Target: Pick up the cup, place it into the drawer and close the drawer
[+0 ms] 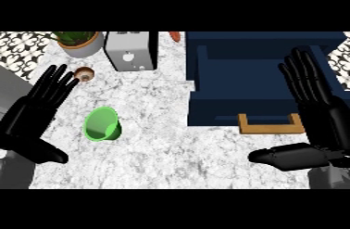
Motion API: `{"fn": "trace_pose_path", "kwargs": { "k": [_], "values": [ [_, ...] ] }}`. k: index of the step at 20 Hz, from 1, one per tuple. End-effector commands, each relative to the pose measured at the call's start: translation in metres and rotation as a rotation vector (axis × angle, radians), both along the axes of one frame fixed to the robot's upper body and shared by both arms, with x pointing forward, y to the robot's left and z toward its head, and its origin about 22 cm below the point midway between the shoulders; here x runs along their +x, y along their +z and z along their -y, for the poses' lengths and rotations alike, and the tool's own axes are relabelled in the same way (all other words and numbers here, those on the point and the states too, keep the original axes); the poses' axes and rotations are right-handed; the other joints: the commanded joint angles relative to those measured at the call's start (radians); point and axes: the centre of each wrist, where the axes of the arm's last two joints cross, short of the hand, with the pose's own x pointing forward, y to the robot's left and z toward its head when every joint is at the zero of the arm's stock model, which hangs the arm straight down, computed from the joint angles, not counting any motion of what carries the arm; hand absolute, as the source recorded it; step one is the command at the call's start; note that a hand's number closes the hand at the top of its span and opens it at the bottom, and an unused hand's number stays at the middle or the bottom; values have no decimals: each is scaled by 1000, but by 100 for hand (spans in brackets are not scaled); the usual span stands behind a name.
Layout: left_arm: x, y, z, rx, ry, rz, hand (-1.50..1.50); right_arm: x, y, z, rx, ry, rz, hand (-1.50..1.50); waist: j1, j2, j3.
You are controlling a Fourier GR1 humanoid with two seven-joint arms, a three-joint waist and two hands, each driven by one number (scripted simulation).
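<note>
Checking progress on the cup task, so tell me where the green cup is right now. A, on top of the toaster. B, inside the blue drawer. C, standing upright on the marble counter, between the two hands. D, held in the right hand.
C: the green cup stands upright on the counter, left of the blue drawer, with both hands open and apart from it.

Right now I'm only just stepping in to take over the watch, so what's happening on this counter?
Nothing is being handled yet. The left hand and right hand are both open, one at each side of the view. The green cup stands upright on the marble counter, nearer the left hand. The blue drawer stands open, with nothing visible inside.
</note>
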Motion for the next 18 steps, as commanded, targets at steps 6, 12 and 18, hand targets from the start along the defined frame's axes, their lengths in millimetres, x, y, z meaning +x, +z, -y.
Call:
{"fn": "trace_pose_path", "kwargs": {
  "k": [6,12,18],
  "values": [
    [15,-65,-10,73,47,-88,-150,-1,0,32,-20,14,30,-150,-5,0,0],
    [22,-107,-8,102,78,-138,-150,16,14,11,-29,-7,37,-150,-5,1,0],
    [-4,-146,-38,99,111,-139,-150,7,12,9,-21,4,28,-150,-10,1,-1]
  ]
}}
